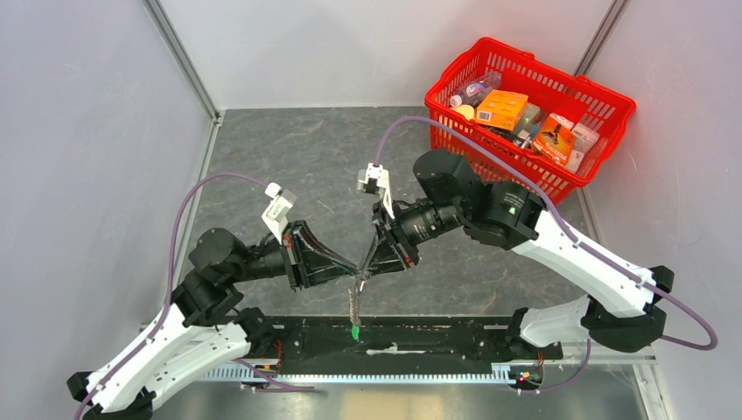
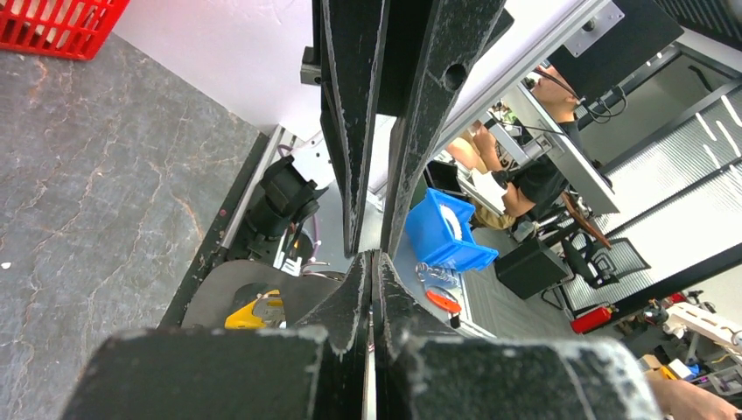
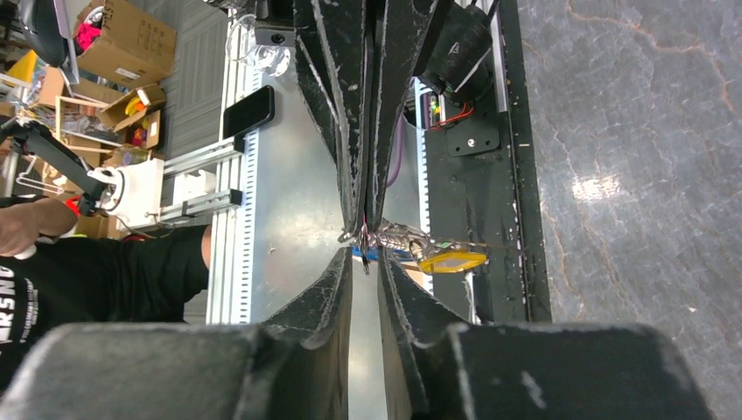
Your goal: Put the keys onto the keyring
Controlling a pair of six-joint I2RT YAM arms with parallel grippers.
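Above the near edge of the tabletop (image 1: 289, 166), the keyring (image 1: 354, 304) hangs in mid-air by its chain end. Its strap and green tag (image 1: 355, 332) dangle over the black rail (image 1: 437, 337), and its yellow tag (image 3: 451, 260) shows in the right wrist view. Just above it the arms meet tip to tip: the left gripper (image 1: 350, 271) has its jaws pressed together on the keyring's metal end, while the right gripper (image 1: 374, 262) shows a narrow gap between its jaws. At the far right stands a red basket (image 1: 455, 74) of packaged goods.
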